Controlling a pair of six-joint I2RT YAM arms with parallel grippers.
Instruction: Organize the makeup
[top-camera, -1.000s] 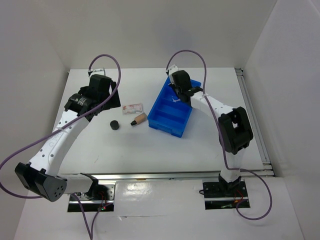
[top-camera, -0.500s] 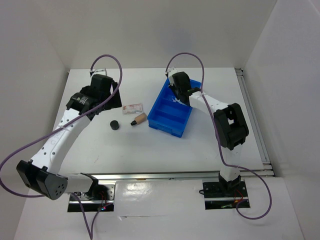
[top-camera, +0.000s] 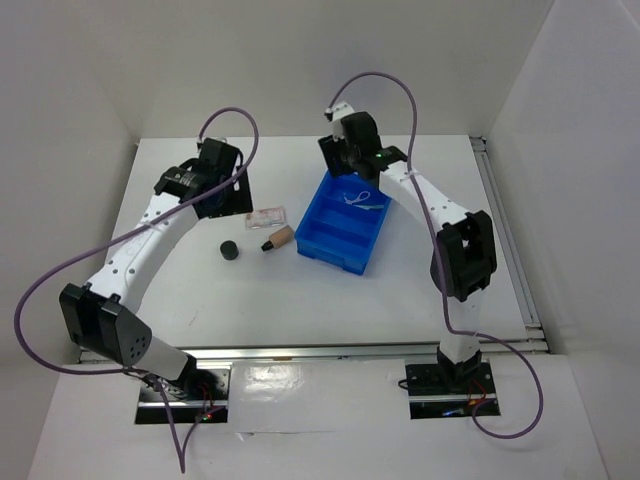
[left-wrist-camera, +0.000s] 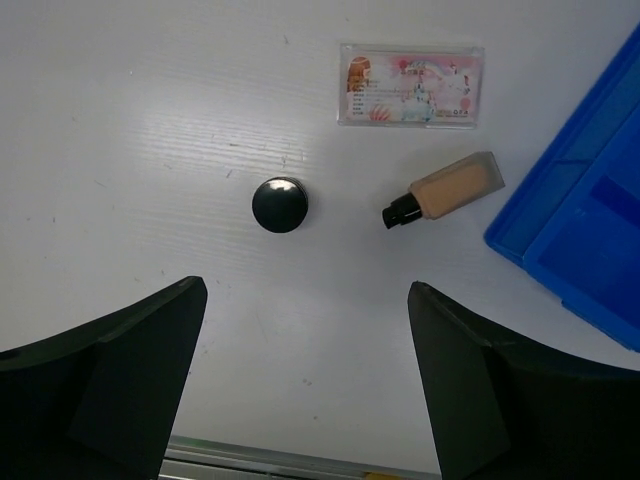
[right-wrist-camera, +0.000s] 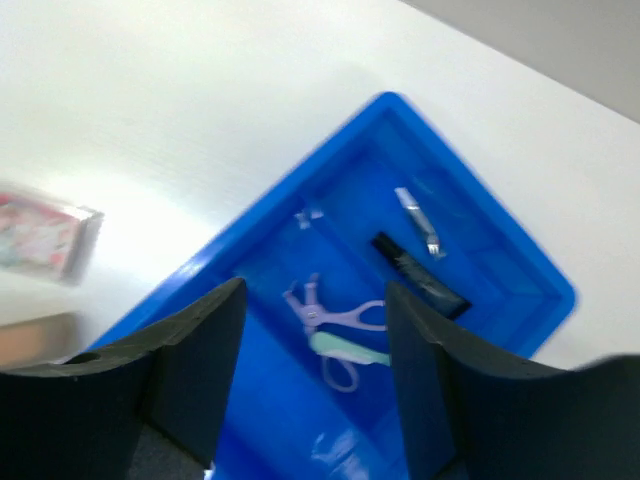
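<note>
On the white table lie a black round pot (left-wrist-camera: 280, 204) (top-camera: 230, 250), a tan tube with a black tip (left-wrist-camera: 447, 189) (top-camera: 277, 240) and a pinkish flat packet (left-wrist-camera: 411, 85) (top-camera: 265, 215). My left gripper (left-wrist-camera: 305, 290) hangs open above them, empty; its body (top-camera: 212, 178) is left of the packet. A purple looped tool, a green stick (right-wrist-camera: 345, 335) (top-camera: 360, 199), a slim dark stick (right-wrist-camera: 418, 274) and a silvery stick (right-wrist-camera: 417, 221) lie in the far compartment of the blue tray (top-camera: 322, 240). My right gripper (right-wrist-camera: 315, 300) is open above them, holding nothing.
The blue divided tray (right-wrist-camera: 548, 280) sits at the table's centre right, its near compartments showing only blue floor. Its corner (left-wrist-camera: 590, 230) is just right of the tan tube. White walls enclose the table. A metal rail (top-camera: 340, 350) runs along the near edge.
My right gripper has opened and risen out of the tray, leaving the purple looped tool lying inside. My left arm has swung rightward, closer to the packet.
</note>
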